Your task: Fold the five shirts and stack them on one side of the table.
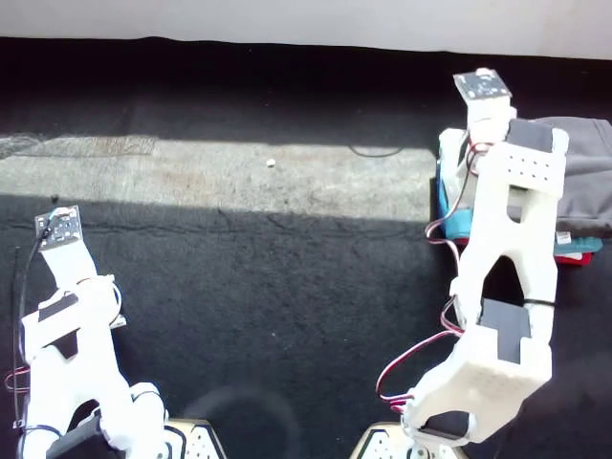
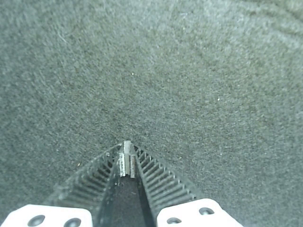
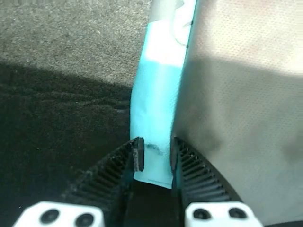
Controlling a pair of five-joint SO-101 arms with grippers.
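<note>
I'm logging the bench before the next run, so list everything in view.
grey shirt: one, grey, top of the stack at the table's right side.
cyan shirt: one, cyan, under the grey shirt, its edge sticking out.
red shirt: one, red, a sliver at the bottom of the stack.
table: one, black cloth, sunlit band across its far part.
speck: one, white, in the sunlit band.
wall: one, white, beyond the table's far edge.
left end effector: one, white with black fingers, shut and empty over bare cloth.
right end effector: one, same colours, at the stack, part open over the cyan shirt's edge.
</note>
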